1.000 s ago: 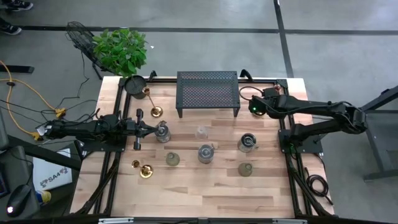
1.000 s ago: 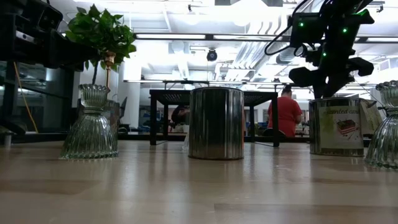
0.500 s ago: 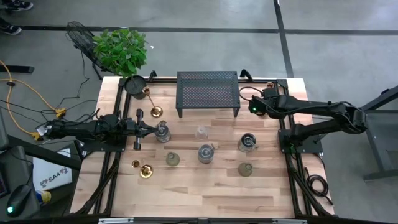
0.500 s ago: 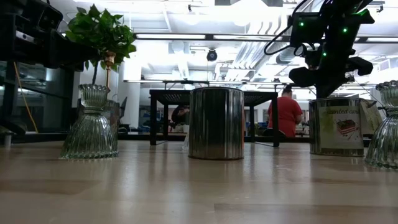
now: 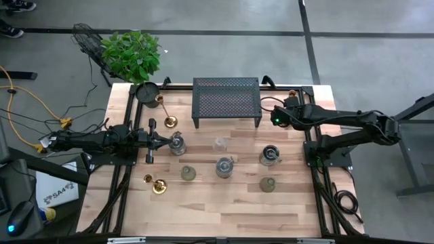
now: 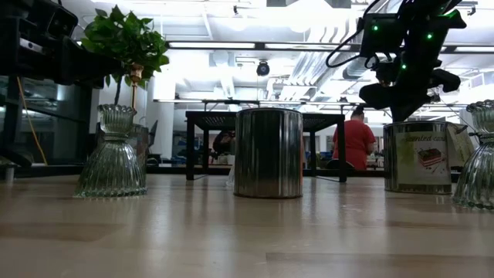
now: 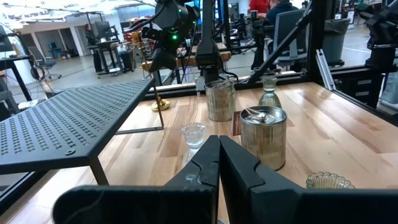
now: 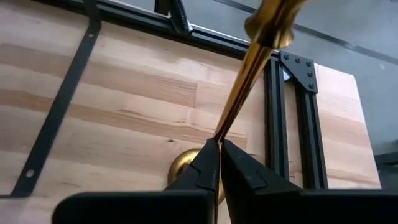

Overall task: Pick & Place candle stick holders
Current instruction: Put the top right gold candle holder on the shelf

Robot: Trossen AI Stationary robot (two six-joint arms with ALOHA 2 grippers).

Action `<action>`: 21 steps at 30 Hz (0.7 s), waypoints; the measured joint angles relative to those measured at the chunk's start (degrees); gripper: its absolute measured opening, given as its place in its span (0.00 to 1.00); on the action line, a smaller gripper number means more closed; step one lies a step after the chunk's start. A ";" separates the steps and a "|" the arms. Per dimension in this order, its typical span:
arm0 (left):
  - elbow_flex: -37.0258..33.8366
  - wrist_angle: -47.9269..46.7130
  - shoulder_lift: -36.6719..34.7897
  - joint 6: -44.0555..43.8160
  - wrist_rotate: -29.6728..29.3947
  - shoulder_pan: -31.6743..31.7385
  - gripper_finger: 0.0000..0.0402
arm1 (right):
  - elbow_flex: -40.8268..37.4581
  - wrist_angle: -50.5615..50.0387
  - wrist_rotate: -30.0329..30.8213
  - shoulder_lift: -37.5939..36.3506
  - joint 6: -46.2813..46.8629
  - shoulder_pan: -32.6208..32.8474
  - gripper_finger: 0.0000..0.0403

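A slim gold candle stick holder (image 8: 249, 68) stands at the table's far right corner (image 5: 293, 95); my right gripper (image 8: 219, 144) is shut on it. Another gold holder (image 5: 167, 115) stands by the black pot (image 5: 147, 91), and a third (image 5: 156, 184), shorter one stands near the left edge. Short holders sit mid-table: two silvery tins (image 5: 224, 166) (image 5: 270, 155) and glass cups (image 5: 220, 144) (image 5: 188, 173) (image 5: 268, 184). My left gripper (image 7: 219, 155) waits shut and level at the left, beside another short holder (image 5: 178, 144). My right gripper pinches the gold holder's thin stem (image 8: 225, 127) well above its round base (image 8: 185, 163), between its two fingers. The fingers slant down from the table's right side and lie across the stem. The stem leans away above the fingers; whether the base rests on the wood I cannot tell.
The black mesh rack (image 5: 226, 100) stands at the middle of the far edge, left of my right gripper. A leafy plant (image 5: 131, 54) is beyond the far left corner. Black frame rails (image 8: 283, 124) run along the right edge. The nearest part of the table (image 5: 217, 210) is bare wood.
My right gripper has rolled a little about its own pointing line while staying over the far right corner. The holders on the table have stayed where they were.
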 joint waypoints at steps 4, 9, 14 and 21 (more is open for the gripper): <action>0.00 -0.01 0.02 0.01 0.00 -0.01 0.00 | 0.00 0.29 -0.67 -0.46 -1.38 0.00 0.01; 0.00 -0.01 0.02 0.02 0.00 -0.02 0.00 | 0.00 0.75 -1.05 -3.04 -3.05 0.00 0.01; 0.00 -0.01 0.02 0.02 0.00 0.00 0.00 | 0.00 0.83 -2.31 -6.30 -5.82 0.00 0.01; 0.00 -0.02 0.02 0.02 0.00 0.00 0.00 | 0.00 1.30 -3.64 -9.92 -9.44 0.00 0.01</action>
